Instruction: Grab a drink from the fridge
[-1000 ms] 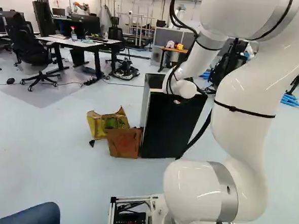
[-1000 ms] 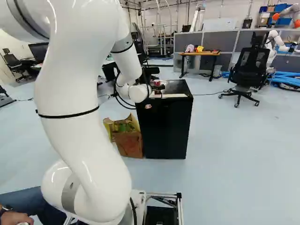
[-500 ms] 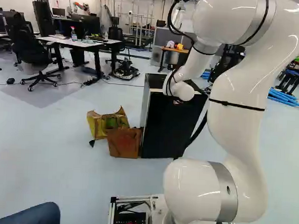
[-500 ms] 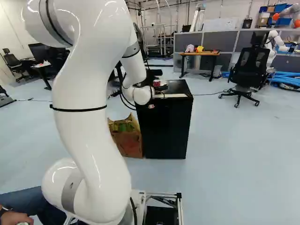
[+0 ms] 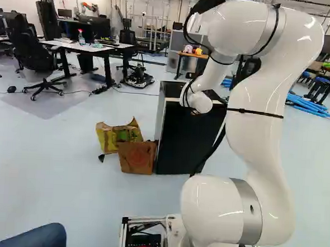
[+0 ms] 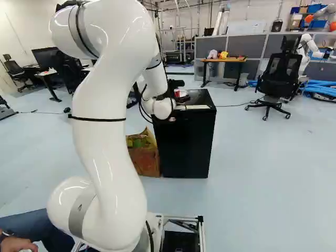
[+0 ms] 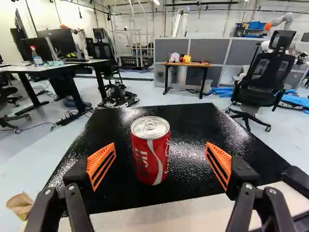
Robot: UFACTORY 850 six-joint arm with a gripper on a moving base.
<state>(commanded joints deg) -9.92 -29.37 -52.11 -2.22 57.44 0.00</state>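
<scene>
Red drink can [image 7: 150, 151] stands upright on the black fridge [image 6: 188, 139], on its top rather than inside. Taking twelve o'clock as straight ahead of the gripper [image 7: 161, 154], the can sits at about twelve, a shade toward eleven, between the lines of the two orange pads. Neither pad touches it; whether the fingertips have drawn level with its sides, I cannot tell. The gripper is wide apart and holds nothing.

As I judge it, the approach is mostly done: the can is lined up and there is room either side of it. Left to do are any last ease forward, closing on the can, and lifting it away. The fridge door looks shut, and with the drink on top it probably need not be opened.

Farther out, a brown cardboard box [image 5: 136, 157] sits on the floor just beside the fridge, at its nine o'clock in the left base view. Beyond the fridge, in the wrist view, a small wooden table [image 7: 186, 64] lies near twelve and a black office chair [image 7: 263, 75] near one, both well apart from the work.
</scene>
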